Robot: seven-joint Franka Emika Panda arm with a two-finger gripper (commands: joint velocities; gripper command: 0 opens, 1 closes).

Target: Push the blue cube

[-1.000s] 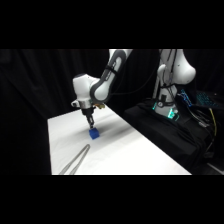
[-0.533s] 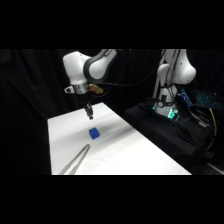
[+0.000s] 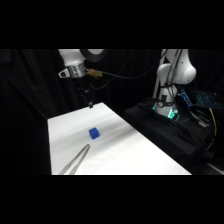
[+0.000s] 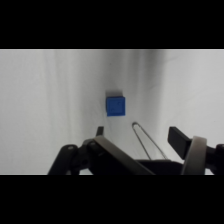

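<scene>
Hovered high over the table's [image 3: 145, 150] far edge, gripper [image 3: 90, 104] jaws open, well clear of the blue cube [image 3: 94, 133], push seemingly not underway.

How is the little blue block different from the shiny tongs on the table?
The blue cube is boxy and bright blue; the metal tongs are long, thin and silvery. The cube is compact, while the tongs stretch to the picture's bottom edge. Both lie on the white table, apart from each other.
</scene>
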